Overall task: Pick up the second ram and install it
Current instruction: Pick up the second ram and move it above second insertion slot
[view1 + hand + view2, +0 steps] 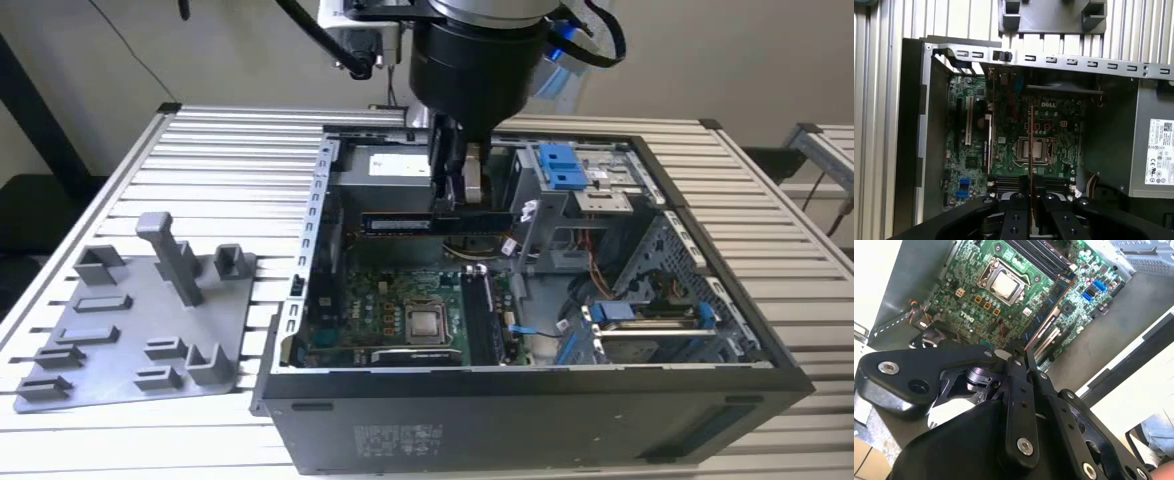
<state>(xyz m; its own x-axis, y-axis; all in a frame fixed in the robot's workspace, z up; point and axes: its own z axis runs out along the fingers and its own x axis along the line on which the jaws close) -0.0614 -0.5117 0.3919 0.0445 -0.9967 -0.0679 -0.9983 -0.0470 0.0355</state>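
Holding the second ram (pixel 400 223) in the tightly closed gripper (pixel 454 207), level above the motherboard (pixel 1004 145), toward the far side of the case (pixel 534 420) — probably best kept edge-on over the memory slots (pixel 1009 181), pressed evenly, untilted.

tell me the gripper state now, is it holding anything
The gripper is closed on the second ram, holding it over the motherboard.
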